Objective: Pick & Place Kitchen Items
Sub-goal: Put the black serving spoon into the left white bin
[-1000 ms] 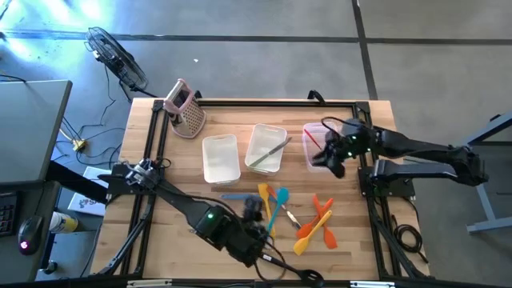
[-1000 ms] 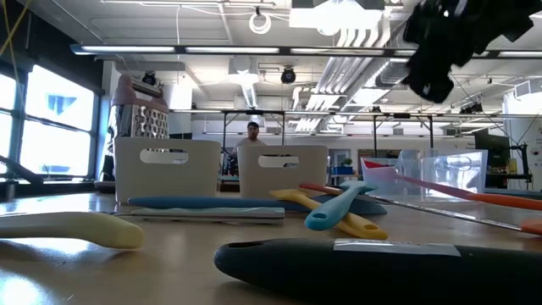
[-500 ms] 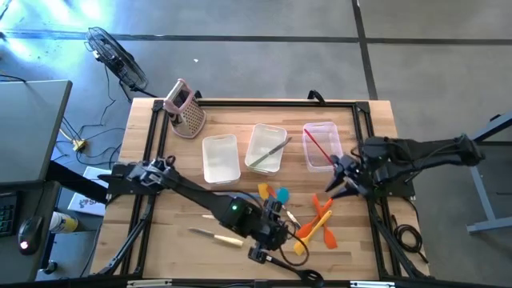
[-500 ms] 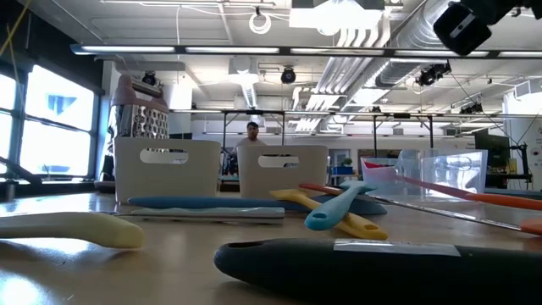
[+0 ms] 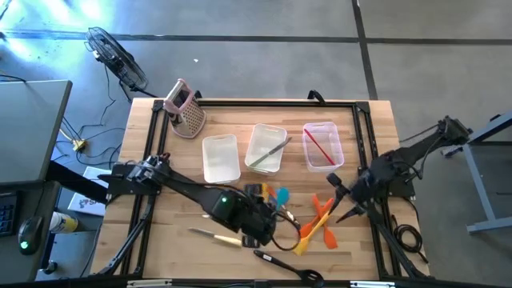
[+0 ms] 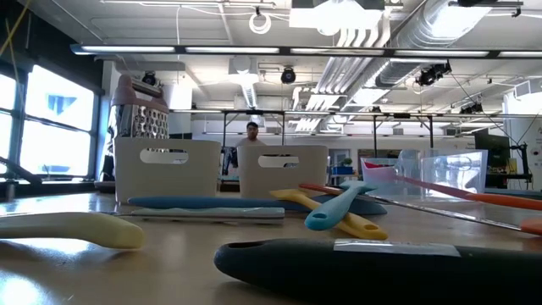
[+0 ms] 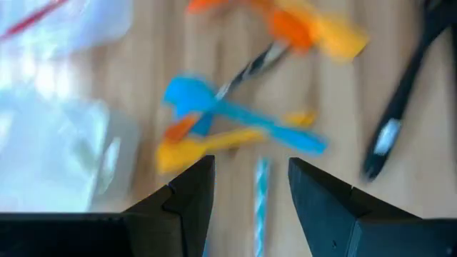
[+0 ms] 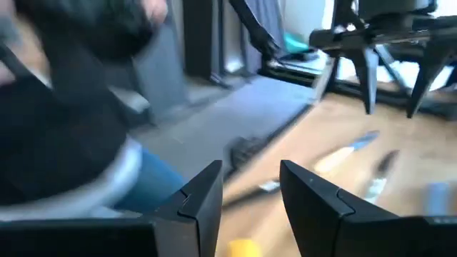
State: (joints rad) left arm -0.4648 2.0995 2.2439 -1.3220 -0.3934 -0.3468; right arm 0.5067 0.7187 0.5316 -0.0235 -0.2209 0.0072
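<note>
On the wooden tabletop (image 5: 160,240), the metal box grater (image 5: 186,110) with its pink handle stands at the far left corner. Three clear bins sit in a row across the middle: the left bin (image 5: 220,158) looks bare inside, the middle bin (image 5: 266,148) holds metal tongs (image 5: 270,154) lying on a slant, and the right bin (image 5: 322,146) holds a red spatula (image 5: 319,149).

Near the front left edge lies a small knife with a pale handle (image 5: 214,237). The left gripper (image 5: 254,192) hovers well above the middle of the tabletop, just beside the loose utensils; its jaws are spread apart with nothing between them, and its wrist view looks down on a blue spatula (image 7: 235,114) crossing a yellow spatula (image 7: 214,143), with a thin blue-handled utensil (image 7: 259,203) just below them. A black ladle (image 5: 284,265) lies by the front edge.

To the right of these, two orange spatulas (image 5: 320,220) lie crossed with another yellow spatula (image 5: 306,236). The right gripper (image 5: 340,200) hangs just beside the orange pair, toward the right edge; its jaws are parted and carry nothing.
</note>
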